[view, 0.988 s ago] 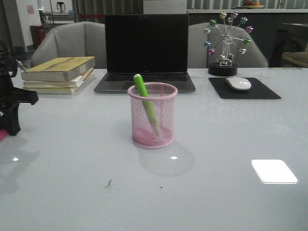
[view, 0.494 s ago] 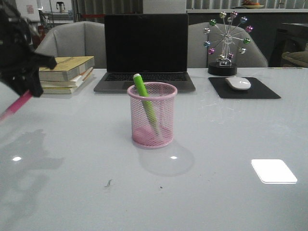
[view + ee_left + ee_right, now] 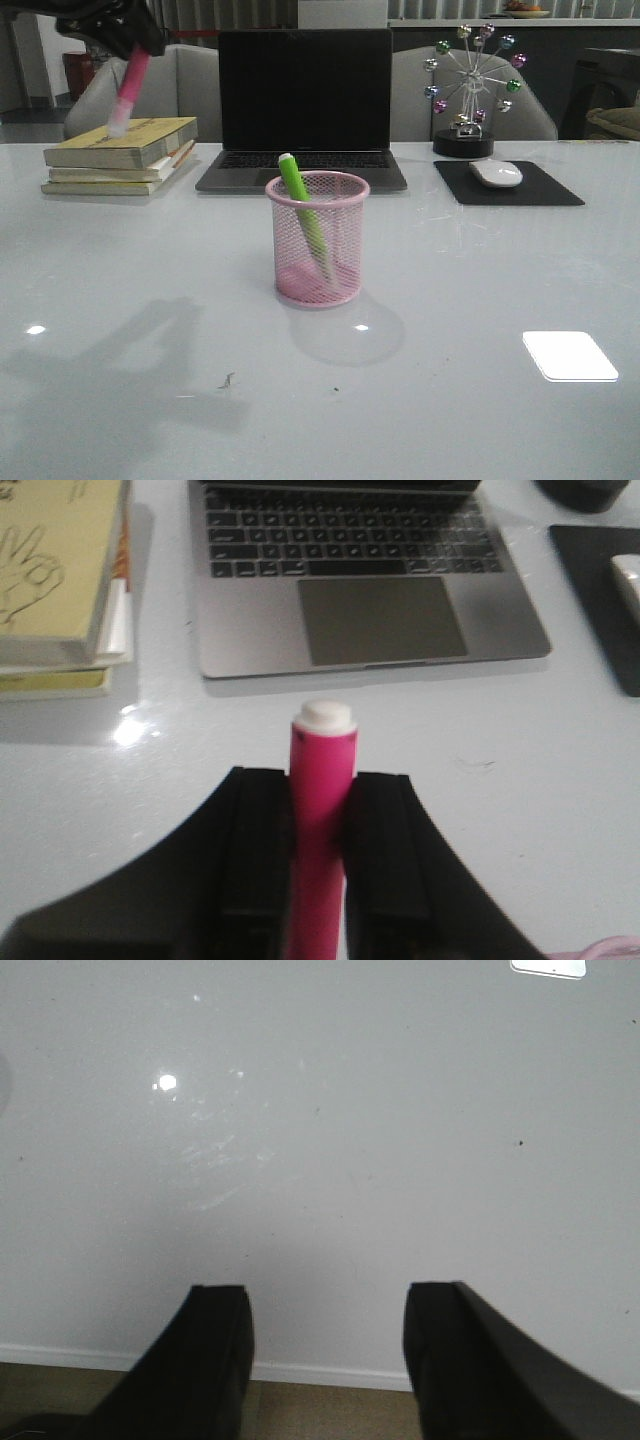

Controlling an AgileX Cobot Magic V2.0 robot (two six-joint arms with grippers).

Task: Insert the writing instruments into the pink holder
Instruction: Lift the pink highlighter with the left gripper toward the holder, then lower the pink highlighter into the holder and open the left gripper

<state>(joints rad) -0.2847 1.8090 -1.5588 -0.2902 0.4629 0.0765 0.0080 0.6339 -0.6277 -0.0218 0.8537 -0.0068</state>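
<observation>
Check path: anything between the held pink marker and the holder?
Nothing visible. The left gripper holds the pink marker high at far left, above the books. Only bare table lies toward the holder, whose green marker leaves mouth room.

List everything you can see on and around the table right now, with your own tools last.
Pink wire-mesh pencil cup: one, table centre.
Lime green marker: one, leaning inside the cup.
Magenta pink marker: one, white-tipped, held high at far left.
Grey laptop: one, open, dark screen, behind the cup.
Yellowish books: one stack, left of the laptop.
White mouse: one, on a black pad, far right.
Ferris-wheel ornament: one, coloured balls, behind the pad.
Grey chairs: two, behind the table.
Left tool: black, clamping the pink marker.
Right tool: black, open, holding nothing.
</observation>
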